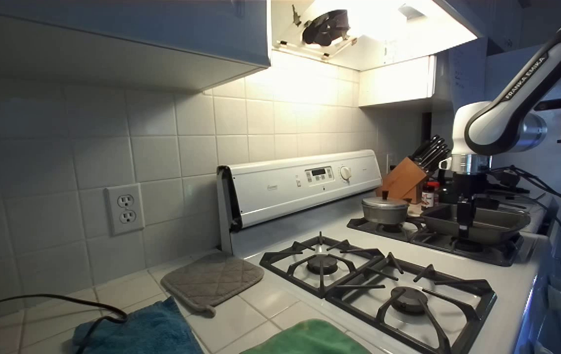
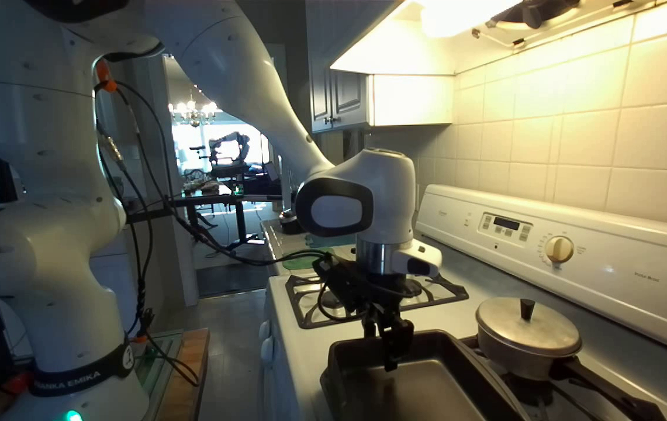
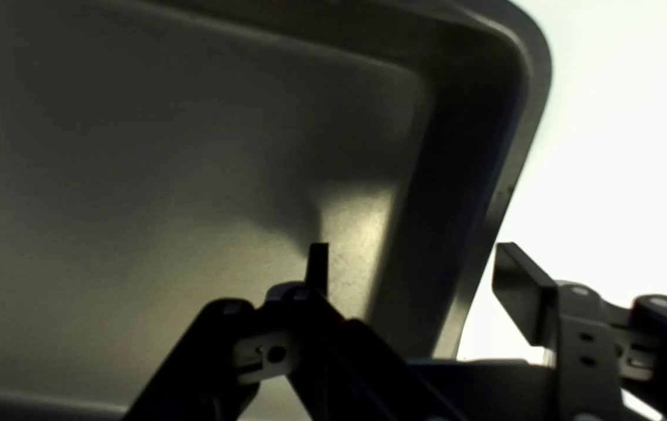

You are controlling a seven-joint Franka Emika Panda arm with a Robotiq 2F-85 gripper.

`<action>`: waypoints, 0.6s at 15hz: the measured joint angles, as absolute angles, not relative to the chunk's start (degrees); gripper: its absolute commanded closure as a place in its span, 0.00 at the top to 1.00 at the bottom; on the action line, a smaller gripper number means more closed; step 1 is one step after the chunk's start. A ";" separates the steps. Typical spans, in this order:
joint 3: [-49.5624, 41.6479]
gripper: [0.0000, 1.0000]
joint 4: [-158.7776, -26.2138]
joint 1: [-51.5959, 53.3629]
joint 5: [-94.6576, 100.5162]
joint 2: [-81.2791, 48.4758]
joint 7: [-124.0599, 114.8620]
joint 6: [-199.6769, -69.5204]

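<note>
A dark metal roasting pan (image 1: 501,227) rests on a stove grate, and no contents show inside it. My gripper (image 3: 412,270) points down at the end wall of this pan (image 3: 535,70). In the wrist view one finger (image 3: 317,266) is inside the pan, over its floor. The opposite finger (image 3: 523,292) is outside the rim, against the white stovetop. Between them runs the wall, with a visible gap on either side, so the jaws stand open around it. Nothing is gripped. In an exterior view the gripper (image 2: 381,346) straddles the pan's rim (image 2: 342,351).
A lidded pot (image 2: 528,330) sits beside the pan, its handle pointing along the backsplash. Behind are a knife block (image 1: 400,179) and a red-capped jar (image 1: 429,195). Bare burner grates (image 1: 322,265), a grey pot holder (image 1: 214,278), a blue towel (image 1: 142,329) and a green cloth (image 1: 310,339) lie farther along.
</note>
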State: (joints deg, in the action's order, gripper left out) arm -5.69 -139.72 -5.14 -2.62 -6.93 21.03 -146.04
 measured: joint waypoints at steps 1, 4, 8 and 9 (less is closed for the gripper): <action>-5.69 0.58 -139.70 -5.16 -2.67 -6.98 21.05 -146.04; -5.68 0.40 -139.63 -5.19 -2.80 -7.14 21.06 -146.04; -5.65 0.12 -139.29 -5.20 -2.97 -7.34 21.06 -146.04; -5.60 0.05 -139.21 -5.20 -3.02 -7.40 21.06 -146.04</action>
State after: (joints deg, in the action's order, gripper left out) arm -5.60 -139.21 -5.20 -3.02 -7.40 21.06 -146.04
